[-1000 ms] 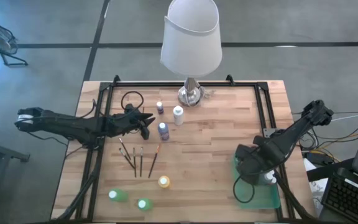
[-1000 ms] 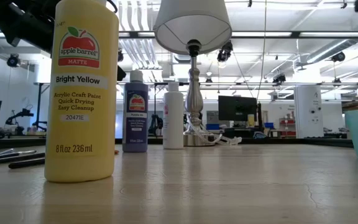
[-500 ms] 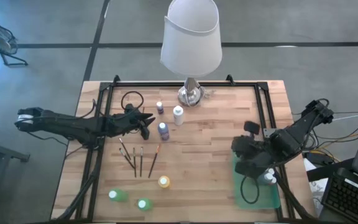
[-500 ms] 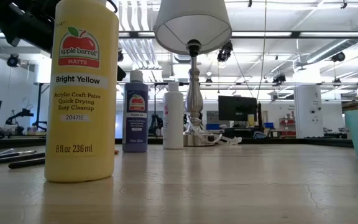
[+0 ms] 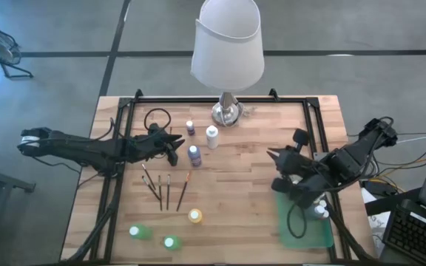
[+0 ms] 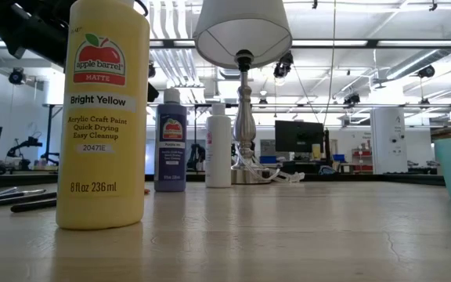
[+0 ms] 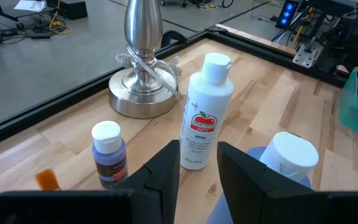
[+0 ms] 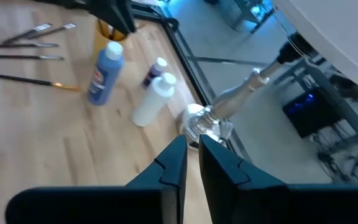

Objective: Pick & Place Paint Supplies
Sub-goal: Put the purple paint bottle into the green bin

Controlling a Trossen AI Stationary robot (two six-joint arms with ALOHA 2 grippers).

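Observation:
Paint bottles stand on the wooden table: small purple [image 5: 190, 127], white [image 5: 212, 136], blue [image 5: 194, 154], yellow [image 5: 195, 216] and two green [image 5: 139, 232]. Several brushes [image 5: 165, 188] lie flat between them. My left gripper [image 5: 176, 145] hovers just left of the blue bottle [image 7: 288, 163], open, nothing between its fingers [image 7: 199, 163]. My right gripper [image 5: 274, 157] hangs raised above the far end of the green tray [image 5: 305, 233], shut and empty, pointing toward the table's left [image 8: 192, 152]. A white-capped bottle [image 5: 319, 213] sits in the tray.
A tall lamp with a white shade [image 5: 228, 44] stands on its metal base [image 5: 226, 112] at the far middle. My left arm's black cable loops above the table at the far left. A black frame rail [image 5: 318, 125] borders the table. Bare wood lies in the table's middle.
My right gripper has risen from low over the green tray and tipped from pointing down to pointing at a slant toward the table's left and far side. The white-capped bottle stays in the tray.

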